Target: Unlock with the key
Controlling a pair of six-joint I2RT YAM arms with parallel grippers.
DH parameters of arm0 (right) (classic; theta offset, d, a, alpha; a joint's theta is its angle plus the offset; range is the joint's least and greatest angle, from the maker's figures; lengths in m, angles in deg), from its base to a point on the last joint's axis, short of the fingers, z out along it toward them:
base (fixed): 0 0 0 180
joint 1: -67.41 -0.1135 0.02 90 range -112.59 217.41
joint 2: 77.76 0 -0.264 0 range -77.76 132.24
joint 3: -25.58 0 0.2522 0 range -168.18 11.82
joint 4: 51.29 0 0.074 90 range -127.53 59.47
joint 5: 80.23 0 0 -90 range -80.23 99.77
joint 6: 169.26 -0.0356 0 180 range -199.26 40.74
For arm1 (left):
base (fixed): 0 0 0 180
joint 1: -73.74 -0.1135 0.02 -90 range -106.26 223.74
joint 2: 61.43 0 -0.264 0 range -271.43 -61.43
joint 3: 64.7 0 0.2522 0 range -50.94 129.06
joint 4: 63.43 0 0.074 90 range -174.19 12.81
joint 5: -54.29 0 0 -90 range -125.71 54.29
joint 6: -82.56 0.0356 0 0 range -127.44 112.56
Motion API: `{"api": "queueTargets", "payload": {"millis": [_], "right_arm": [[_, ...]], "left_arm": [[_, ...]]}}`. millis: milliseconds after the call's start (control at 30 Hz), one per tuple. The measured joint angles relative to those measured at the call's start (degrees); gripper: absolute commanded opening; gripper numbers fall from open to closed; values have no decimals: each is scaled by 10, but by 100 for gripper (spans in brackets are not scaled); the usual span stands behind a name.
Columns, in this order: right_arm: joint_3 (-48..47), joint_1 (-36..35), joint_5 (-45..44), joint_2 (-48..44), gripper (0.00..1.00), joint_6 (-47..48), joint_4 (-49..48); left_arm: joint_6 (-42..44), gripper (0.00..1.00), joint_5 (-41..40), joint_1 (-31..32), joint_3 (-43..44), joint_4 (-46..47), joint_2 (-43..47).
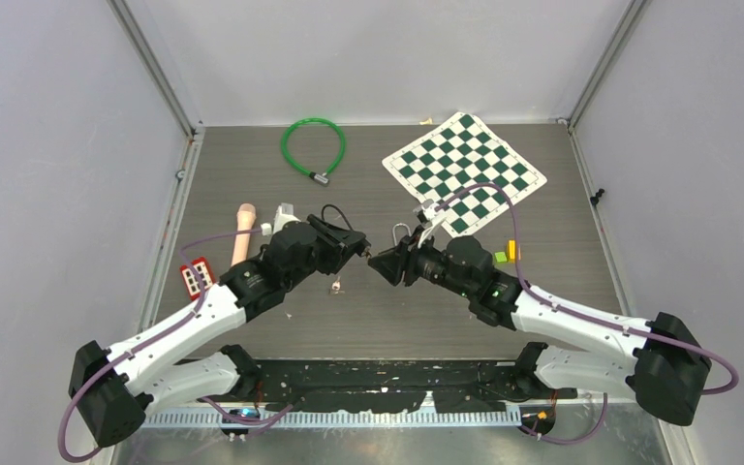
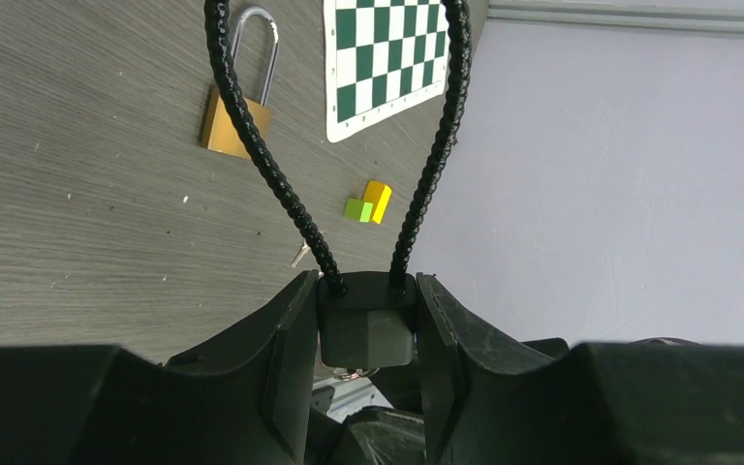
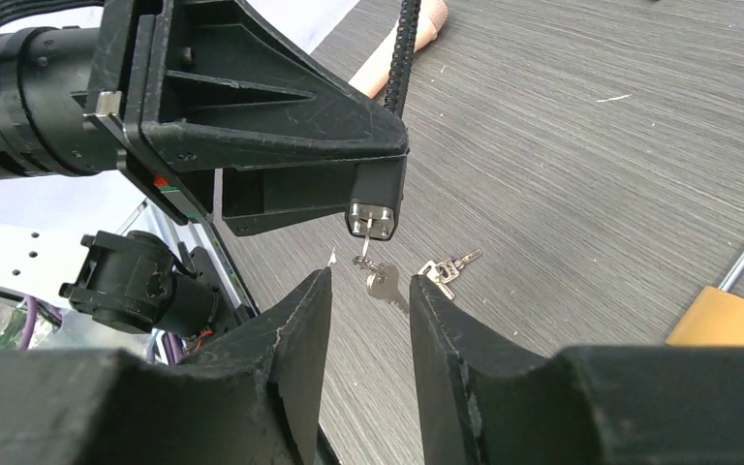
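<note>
My left gripper (image 1: 354,244) is shut on the black body (image 2: 366,325) of a black cable lock, whose cable loops up ahead of the fingers (image 2: 281,339). In the right wrist view the lock's end face (image 3: 373,218) points down, with a silver key (image 3: 379,281) hanging from its keyhole on a small ring. My right gripper (image 3: 368,286) is open and empty. Its fingertips sit just short of the hanging key, which lines up with the gap between them. In the top view the right gripper (image 1: 380,263) faces the left one closely.
A second bunch of keys (image 3: 446,268) lies on the table. A brass padlock (image 2: 225,121) lies near the chessboard mat (image 1: 464,170). Green and yellow blocks (image 1: 506,255), a green cable lock (image 1: 314,145), a pink object (image 1: 243,231) and a red item (image 1: 196,276) lie around.
</note>
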Motion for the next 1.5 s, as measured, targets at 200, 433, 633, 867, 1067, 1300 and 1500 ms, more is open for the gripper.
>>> {"api": "queueTargets", "payload": {"millis": [200, 433, 633, 867, 1067, 1300, 1500], "right_arm": [[-14, -1, 0, 26, 34, -2, -2], [-19, -1, -2, 37, 31, -2, -8], [-19, -2, -2, 43, 29, -2, -16], [-21, -2, -3, 45, 16, -2, -26], [-21, -3, -2, 48, 5, -18, -34], [9, 29, 51, 48, 5, -128, -116], [53, 57, 118, 50, 5, -254, -231]], "left_arm": [[1, 0, 0, 0, 3, -3, 0], [2, 0, 0, 0, 10, -2, 0], [2, 0, 1, 0, 10, -3, -1], [5, 0, 7, 0, 13, -2, -8], [16, 0, 7, 3, 13, 1, -9], [38, 0, -3, 13, -35, 89, 31], [76, 0, -6, 33, -108, 219, 86]]}}
